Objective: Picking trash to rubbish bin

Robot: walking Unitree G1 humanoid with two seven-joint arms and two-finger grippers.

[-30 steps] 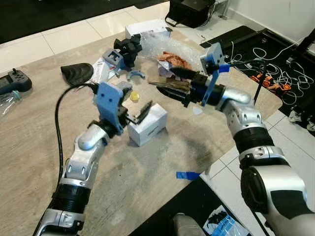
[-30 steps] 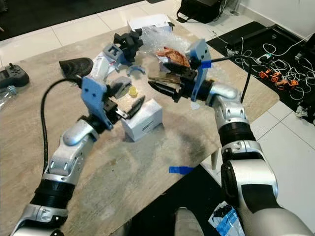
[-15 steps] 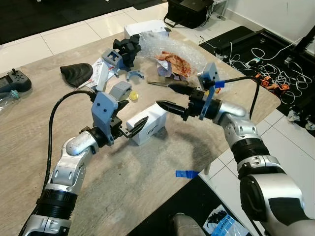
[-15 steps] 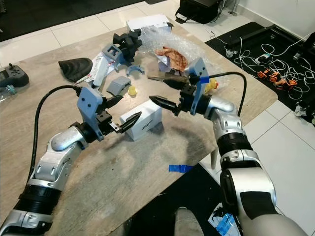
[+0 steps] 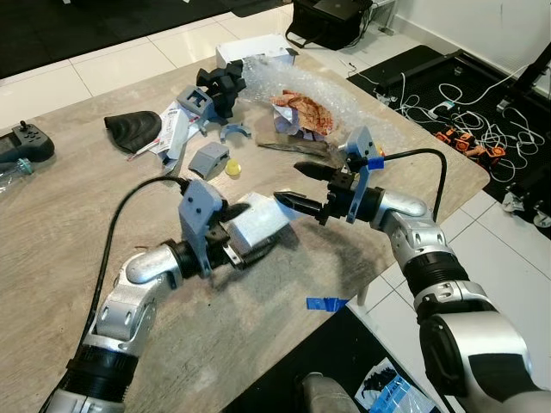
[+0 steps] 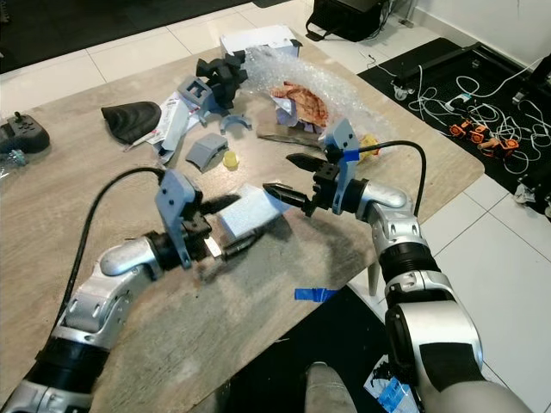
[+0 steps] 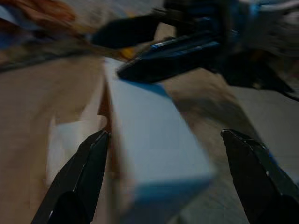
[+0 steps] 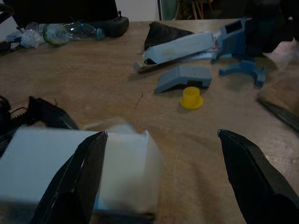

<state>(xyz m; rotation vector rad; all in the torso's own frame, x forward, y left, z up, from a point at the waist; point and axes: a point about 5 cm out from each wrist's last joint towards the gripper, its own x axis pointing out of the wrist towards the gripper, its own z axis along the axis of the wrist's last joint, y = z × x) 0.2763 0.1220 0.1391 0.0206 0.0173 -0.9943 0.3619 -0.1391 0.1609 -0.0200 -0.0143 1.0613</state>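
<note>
So the left gripper (image 5: 244,246) has slid in around the white box (image 5: 258,225) over the last second; before that its fingers sat just beside it. Now they straddle the box, spread wide with a gap on each side, so no grip yet, but a pinch looks close. The right gripper (image 5: 297,185) came back from the trash pile (image 5: 297,112) and hangs wide open with its tip at the box's far end, holding nothing. The box sits mid-table (image 5: 52,232), looks open at one end, can't tell what's inside. No bin spotted anywhere.
</note>
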